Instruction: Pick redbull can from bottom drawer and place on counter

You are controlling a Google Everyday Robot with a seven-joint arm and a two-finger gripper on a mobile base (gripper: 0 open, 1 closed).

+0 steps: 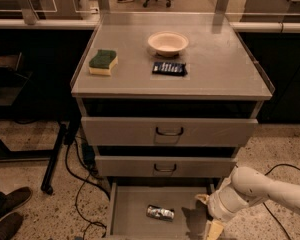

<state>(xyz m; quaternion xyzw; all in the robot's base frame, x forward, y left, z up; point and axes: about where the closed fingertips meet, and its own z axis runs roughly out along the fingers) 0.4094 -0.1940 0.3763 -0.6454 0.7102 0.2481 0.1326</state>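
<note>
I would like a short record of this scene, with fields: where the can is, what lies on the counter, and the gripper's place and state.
redbull can: lies on its side on the drawer floor, not held
bottom drawer: pulled open
counter: carries a green and yellow sponge, a pale bowl and a dark blue snack packet
gripper: low at the right side of the bottom drawer, right of the can and apart from it, open, empty
task state: can not yet grasped
</note>
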